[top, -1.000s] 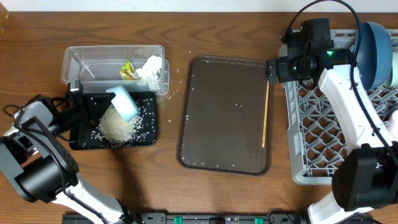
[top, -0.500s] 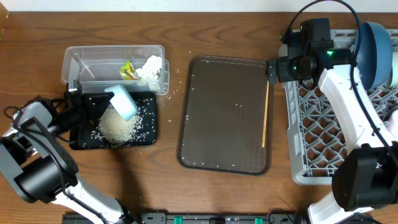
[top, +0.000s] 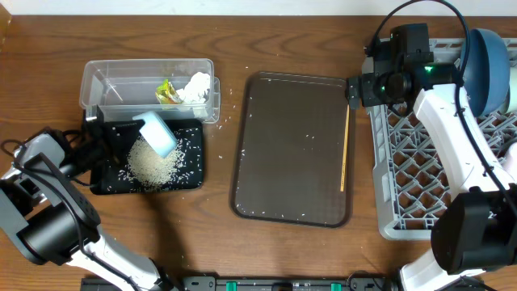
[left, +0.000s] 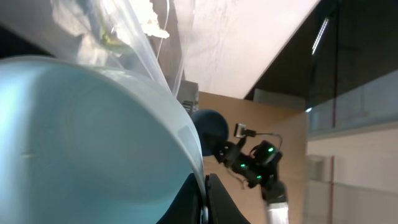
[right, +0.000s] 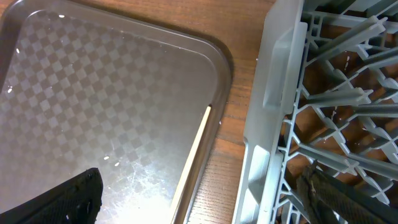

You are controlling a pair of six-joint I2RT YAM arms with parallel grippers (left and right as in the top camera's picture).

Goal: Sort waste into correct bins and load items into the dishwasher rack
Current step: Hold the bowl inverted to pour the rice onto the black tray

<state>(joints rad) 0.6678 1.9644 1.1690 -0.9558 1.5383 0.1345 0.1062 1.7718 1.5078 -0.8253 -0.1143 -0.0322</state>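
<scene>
My left gripper [top: 139,123] is shut on the rim of a pale mint bowl [top: 159,134], held tipped over the black tray [top: 192,176]. In the left wrist view the bowl [left: 87,137] fills the left part of the frame, with the left gripper [left: 205,200] pinching its edge. A heap of rice [top: 151,166] lies in the black tray. The clear tub [top: 113,79] holds a white napkin [top: 196,85] and a yellow-green wrapper [top: 167,92]. My right gripper [top: 355,90] [right: 199,208] stands open over the top end of the chopstick [top: 345,153] [right: 193,158], beside the grey rack [top: 380,162] [right: 273,93].
The brown serving tray [top: 291,149] lies mid-table with the chopstick along its right side and stray rice grains on it. A dark-blue bowl-plate [top: 487,69] stands upright in the rack's far corner. Loose grains dot the wood near the tub.
The left arm and the tipped bowl have shifted only slightly. The right arm has stayed still.
</scene>
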